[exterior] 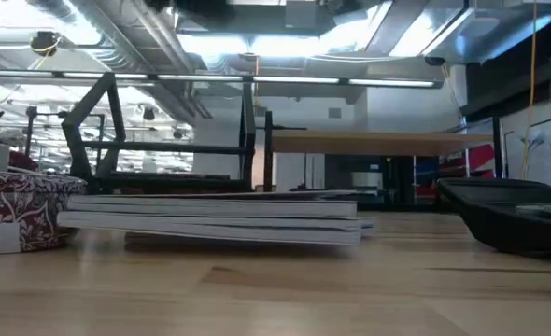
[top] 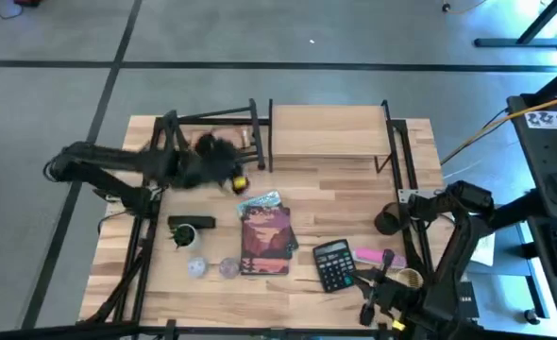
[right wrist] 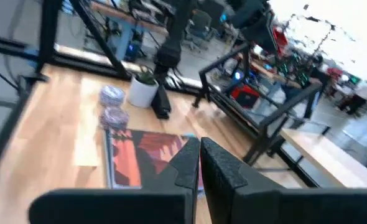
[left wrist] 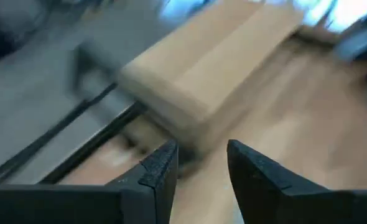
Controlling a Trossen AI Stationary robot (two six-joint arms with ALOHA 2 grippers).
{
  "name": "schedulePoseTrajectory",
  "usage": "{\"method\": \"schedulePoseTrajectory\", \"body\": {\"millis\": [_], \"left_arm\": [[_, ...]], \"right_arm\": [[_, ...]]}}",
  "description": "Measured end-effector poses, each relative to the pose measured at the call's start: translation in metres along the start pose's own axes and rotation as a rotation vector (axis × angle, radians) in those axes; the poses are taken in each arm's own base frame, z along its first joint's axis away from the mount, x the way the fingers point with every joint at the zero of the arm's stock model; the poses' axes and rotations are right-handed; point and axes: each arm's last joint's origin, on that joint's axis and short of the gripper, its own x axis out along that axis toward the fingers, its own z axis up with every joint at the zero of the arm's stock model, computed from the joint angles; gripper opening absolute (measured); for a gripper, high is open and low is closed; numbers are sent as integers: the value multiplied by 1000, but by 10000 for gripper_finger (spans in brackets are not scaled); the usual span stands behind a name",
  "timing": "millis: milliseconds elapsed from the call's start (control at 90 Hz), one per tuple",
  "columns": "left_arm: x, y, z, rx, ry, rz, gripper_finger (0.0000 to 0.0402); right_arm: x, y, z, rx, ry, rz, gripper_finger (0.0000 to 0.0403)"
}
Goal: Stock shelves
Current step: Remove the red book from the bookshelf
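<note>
The left hand [top: 233, 179], fingers parted and empty, hovered beside the black metal-bar book rack [top: 224, 134] at the tabletop's [top: 354, 189] far edge, next to the light-wood board shelf [top: 328, 130]. The right hand [right wrist: 199, 155], clenched, waited near the front right corner.

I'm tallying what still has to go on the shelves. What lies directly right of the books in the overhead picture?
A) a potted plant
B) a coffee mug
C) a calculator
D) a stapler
C: in the overhead view the black calculator lies flat on the table just right of the stack of books, while the small potted plant stands on the stack's left.
</note>
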Motion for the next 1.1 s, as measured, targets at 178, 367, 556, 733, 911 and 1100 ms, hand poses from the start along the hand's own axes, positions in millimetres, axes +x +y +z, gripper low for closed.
{"method": "schedulePoseTrajectory", "body": {"millis": [178,367,556,733,911,1100], "left_arm": [[39,44,-14,148,235,117,120],[75,50,-39,431,371,-14,120],[113,47,-62,620,454,-23,131],[147,49,-69,668,454,23,165],[168,60,-75,647,508,24,181],[177,73,-76,598,527,0,184]], "right_arm": [[16,-6,0,-35,49,-46,1],[29,-17,3,-25,72,-99,1],[40,-25,6,11,86,-143,1],[45,-33,7,38,102,-173,1],[47,-41,9,62,113,-194,1],[50,-47,10,82,115,-214,1]]}}
